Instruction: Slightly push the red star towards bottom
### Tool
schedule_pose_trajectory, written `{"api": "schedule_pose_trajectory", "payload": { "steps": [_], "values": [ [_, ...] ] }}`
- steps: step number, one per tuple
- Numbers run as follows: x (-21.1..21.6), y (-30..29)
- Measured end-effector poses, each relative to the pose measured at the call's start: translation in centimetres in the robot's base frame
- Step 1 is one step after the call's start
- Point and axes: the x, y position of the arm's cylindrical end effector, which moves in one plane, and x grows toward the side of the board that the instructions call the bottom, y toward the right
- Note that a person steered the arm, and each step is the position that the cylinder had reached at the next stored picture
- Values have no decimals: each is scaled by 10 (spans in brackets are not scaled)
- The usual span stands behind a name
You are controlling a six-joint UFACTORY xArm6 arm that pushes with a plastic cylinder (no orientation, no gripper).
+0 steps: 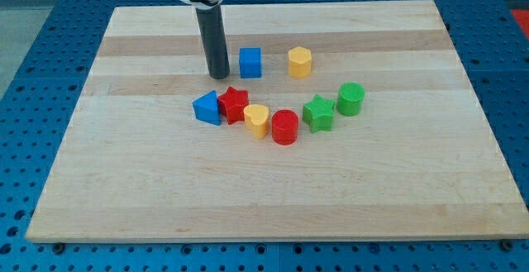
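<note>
The red star lies near the board's middle, touching a blue triangular block on its left and a yellow block on its lower right. My tip stands behind the red star, slightly to its left, with a small gap between them. A blue cube sits just right of my tip.
A red cylinder, a green star and a green cylinder continue the arc to the right. A yellow hexagonal block sits right of the blue cube. The wooden board rests on a blue perforated table.
</note>
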Motion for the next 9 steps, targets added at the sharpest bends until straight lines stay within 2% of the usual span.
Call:
{"api": "schedule_pose_trajectory", "payload": {
  "steps": [2,6,9],
  "values": [
    [20,0],
    [28,38],
    [40,38]
  ]
}}
